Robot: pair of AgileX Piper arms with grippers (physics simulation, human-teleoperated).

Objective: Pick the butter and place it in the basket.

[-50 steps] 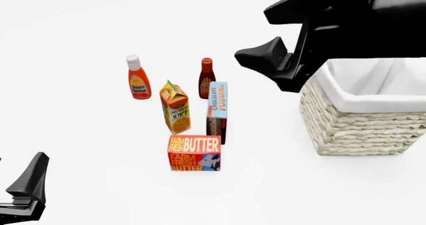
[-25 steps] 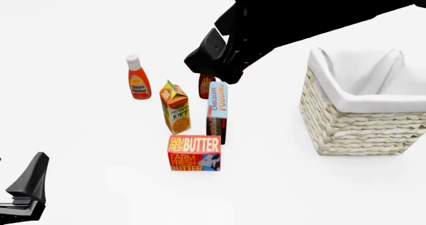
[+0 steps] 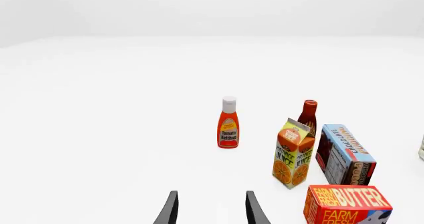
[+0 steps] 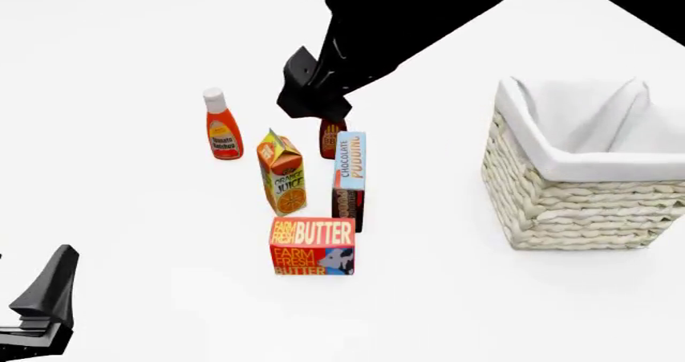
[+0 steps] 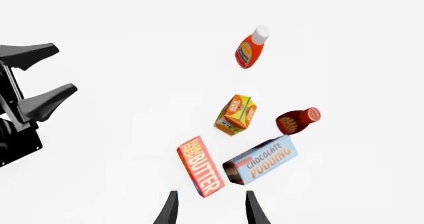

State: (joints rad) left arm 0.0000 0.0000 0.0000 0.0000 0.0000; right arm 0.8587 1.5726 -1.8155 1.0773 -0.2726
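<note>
The butter (image 4: 311,246) is a red-orange box standing on the white table, nearest of the groceries. It also shows in the left wrist view (image 3: 348,205) and the right wrist view (image 5: 200,167). The basket (image 4: 557,205) stands at the right, empty, with its white liner folded over the rim. My right gripper (image 4: 310,93) hangs open and empty above the far bottles, well above and beyond the butter; its fingers show apart in the right wrist view (image 5: 210,210). My left gripper (image 4: 43,306) is open and empty at the near left; its fingers are also apart in the left wrist view (image 3: 212,211).
Behind the butter stand an orange juice carton (image 4: 281,172), a chocolate pudding box (image 4: 349,181), a dark red sauce bottle (image 4: 332,140) partly hidden by my right gripper, and a ketchup bottle (image 4: 223,126) further left.
My right arm has swung left from beside the basket to above the far bottles, uncovering the basket. The left arm and the groceries have not moved.
</note>
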